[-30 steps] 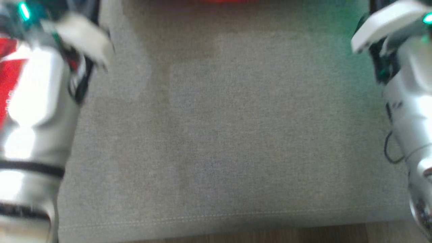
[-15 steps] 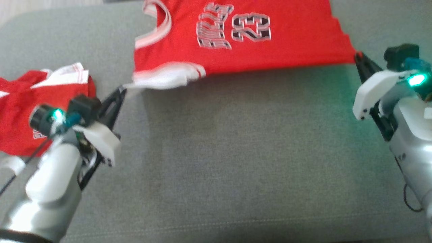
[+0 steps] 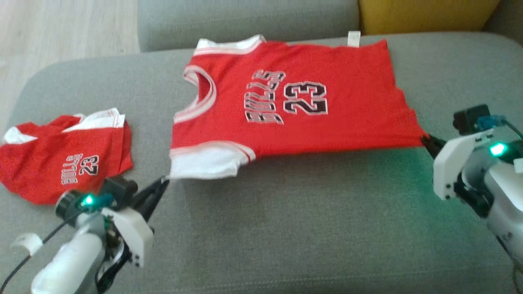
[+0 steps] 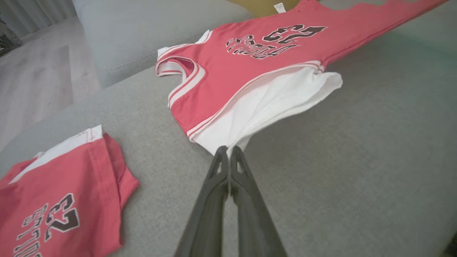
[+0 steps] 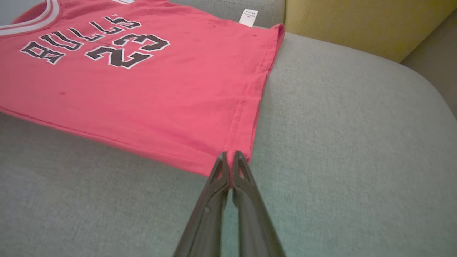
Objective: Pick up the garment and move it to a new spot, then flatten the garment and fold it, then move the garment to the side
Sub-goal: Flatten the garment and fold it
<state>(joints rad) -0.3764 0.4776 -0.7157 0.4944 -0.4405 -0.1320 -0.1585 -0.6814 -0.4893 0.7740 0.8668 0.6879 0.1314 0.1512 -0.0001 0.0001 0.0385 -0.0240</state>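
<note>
Far left lies a folded jersey (image 3: 61,163) (same print). My left pincer (image 3: 165,181) pinches the white sleeve (image 3: 204,161) of the red garment (image 3: 294,102) spread on the grey sofa (image 3: 306,228); my right pincer (image 3: 425,141) pinches its hem corner.

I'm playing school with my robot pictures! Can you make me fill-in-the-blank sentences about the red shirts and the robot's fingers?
The spread jersey shows the number ____.
The left fingers pinch its sleeve, which is coloured ____.
The right fingers pinch its hem corner, which is coloured ____.
The other jersey lies on the robot's ____ side.
Missing words: 23; white; red; left.
</note>
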